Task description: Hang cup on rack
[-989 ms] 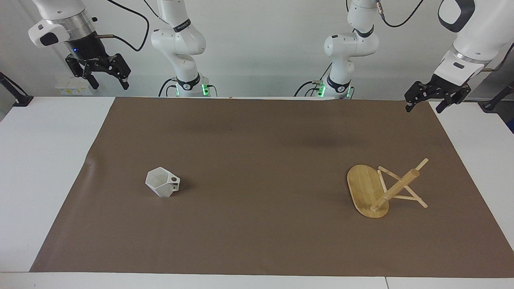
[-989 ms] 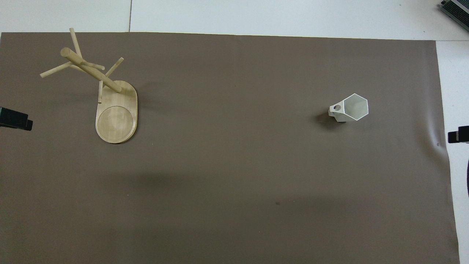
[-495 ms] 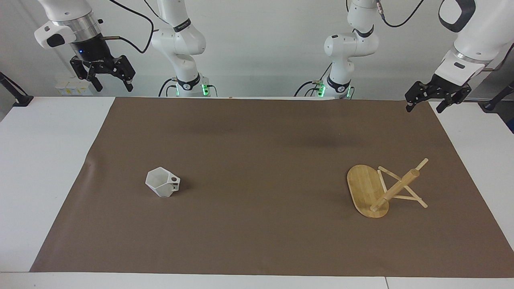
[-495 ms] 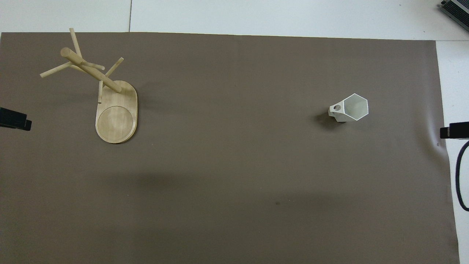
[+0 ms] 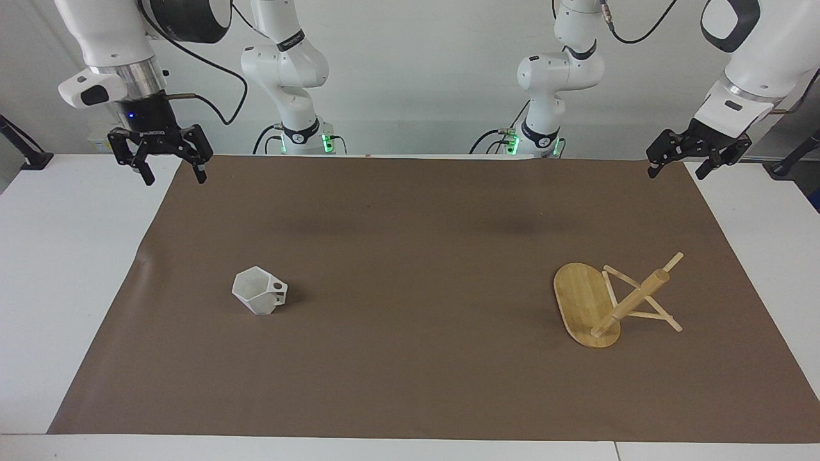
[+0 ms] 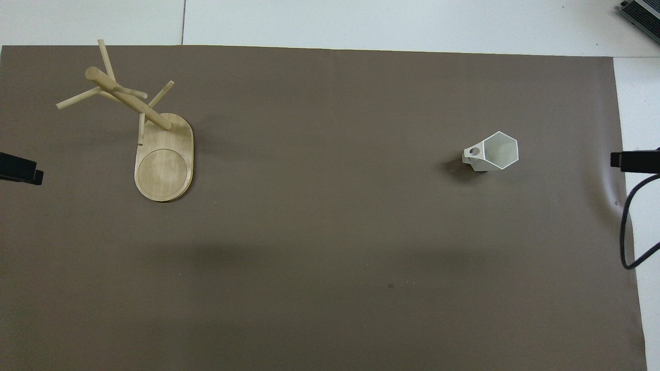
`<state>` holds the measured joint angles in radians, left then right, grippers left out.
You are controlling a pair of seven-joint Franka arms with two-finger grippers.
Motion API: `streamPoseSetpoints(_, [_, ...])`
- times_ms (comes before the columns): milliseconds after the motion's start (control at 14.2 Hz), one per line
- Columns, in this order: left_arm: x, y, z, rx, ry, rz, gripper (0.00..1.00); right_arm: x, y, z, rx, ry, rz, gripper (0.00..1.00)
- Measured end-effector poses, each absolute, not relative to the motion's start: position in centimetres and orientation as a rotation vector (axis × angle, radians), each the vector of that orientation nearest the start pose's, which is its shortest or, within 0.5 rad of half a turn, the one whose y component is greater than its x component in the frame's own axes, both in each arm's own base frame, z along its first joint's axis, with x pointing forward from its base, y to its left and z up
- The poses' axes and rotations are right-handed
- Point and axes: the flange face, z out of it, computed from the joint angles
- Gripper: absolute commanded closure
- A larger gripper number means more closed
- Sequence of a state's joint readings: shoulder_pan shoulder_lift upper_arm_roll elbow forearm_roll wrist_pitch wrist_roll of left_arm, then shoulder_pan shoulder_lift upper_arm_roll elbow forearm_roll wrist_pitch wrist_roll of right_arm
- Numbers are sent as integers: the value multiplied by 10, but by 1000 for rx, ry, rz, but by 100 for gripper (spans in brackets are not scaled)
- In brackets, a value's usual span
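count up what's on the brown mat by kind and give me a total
Cup: 1, white
Rack: 1, bamboo
Total: 2

readable text: none in either view
arm joints: small round marks only, too small to read
table and brown mat: no print or label
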<state>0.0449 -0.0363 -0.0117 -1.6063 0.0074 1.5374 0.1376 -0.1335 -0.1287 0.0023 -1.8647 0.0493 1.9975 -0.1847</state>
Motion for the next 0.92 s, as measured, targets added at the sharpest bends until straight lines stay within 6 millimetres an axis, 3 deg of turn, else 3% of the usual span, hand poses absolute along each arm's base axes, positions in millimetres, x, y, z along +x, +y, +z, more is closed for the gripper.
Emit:
streamPoseSetpoints(636, [537,2,629,-3132,64,42,0,608,-81,443,-3111,-9,-299,0])
streamPoseSetpoints(919, [536,-3,630,-3132,78,40,0,624,-70,381,-3101,57,-255,0])
